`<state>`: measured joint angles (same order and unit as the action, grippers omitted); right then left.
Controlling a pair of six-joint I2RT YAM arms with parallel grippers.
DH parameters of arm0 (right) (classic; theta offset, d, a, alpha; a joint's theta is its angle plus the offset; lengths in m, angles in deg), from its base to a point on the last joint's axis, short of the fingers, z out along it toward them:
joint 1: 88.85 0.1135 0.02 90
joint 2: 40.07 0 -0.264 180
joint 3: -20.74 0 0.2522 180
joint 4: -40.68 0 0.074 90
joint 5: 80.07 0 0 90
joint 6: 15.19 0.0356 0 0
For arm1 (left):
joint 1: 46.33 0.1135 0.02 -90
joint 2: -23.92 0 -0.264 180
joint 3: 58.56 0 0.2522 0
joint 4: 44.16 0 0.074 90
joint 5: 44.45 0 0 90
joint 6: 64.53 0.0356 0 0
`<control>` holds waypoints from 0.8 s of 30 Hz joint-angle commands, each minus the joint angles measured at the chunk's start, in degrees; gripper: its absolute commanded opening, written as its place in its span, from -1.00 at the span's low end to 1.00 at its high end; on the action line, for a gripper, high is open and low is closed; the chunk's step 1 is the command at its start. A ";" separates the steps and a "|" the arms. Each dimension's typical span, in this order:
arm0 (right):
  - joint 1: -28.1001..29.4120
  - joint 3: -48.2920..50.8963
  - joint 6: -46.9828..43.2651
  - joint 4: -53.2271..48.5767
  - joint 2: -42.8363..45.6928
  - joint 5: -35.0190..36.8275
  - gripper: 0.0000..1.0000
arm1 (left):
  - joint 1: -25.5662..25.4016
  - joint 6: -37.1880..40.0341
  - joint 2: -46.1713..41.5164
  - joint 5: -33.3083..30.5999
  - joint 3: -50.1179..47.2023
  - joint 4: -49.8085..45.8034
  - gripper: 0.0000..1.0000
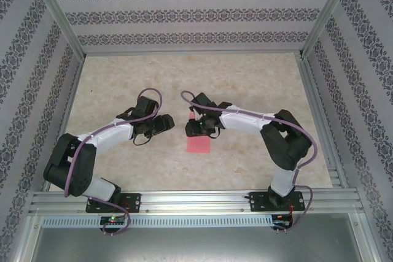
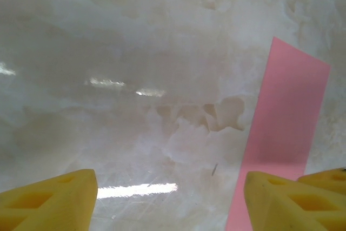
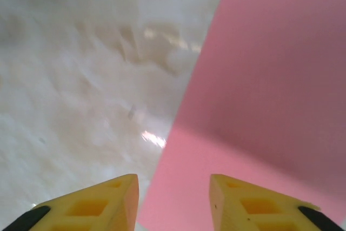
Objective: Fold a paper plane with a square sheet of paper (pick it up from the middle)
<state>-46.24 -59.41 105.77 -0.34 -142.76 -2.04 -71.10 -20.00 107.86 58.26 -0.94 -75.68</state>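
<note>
The sheet of paper point(image 1: 198, 144) is pink and lies flat on the marbled table point(image 1: 123, 84) as a narrow oblong, its far end under my right gripper point(image 1: 190, 128). In the right wrist view the paper point(image 3: 270, 79) covers the right half, and its left edge runs between the yellow fingers point(image 3: 108, 204). My right gripper point(image 3: 174, 201) stands open just above it, gripping nothing. My left gripper point(image 1: 170, 123) is just left of the paper. It stands wide open point(image 2: 170, 190) over bare table, with the pink strip point(image 2: 286, 128) beside its right finger point(image 2: 292, 201). A paper plane is out of view.
Patterned walls point(image 1: 184, 13) and metal frame posts point(image 1: 58, 23) enclose the table on three sides. The aluminium rail point(image 1: 196, 200) carrying both arm bases runs along the near edge. Both arms bend inward towards the middle of the table.
</note>
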 commanded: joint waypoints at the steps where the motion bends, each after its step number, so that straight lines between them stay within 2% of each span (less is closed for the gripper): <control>1: -1.50 -1.21 5.60 2.55 2.15 7.21 -0.17 | -1.37 -0.46 -0.25 2.22 0.38 -1.14 0.51; 6: -4.16 -2.85 5.67 0.40 -1.09 8.60 -0.14 | -3.41 -1.10 0.81 6.00 0.79 0.44 0.52; 15: -6.55 -6.05 4.60 1.51 -7.60 7.43 -0.17 | -9.42 -2.39 5.73 9.96 3.19 3.10 0.40; 24: -10.79 -0.16 6.45 7.76 -9.67 1.29 -0.17 | -13.09 -5.32 7.89 11.05 4.48 3.89 0.39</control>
<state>-55.97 -62.01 110.82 4.40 -151.35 1.39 -82.97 -23.13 115.12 68.25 2.30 -73.80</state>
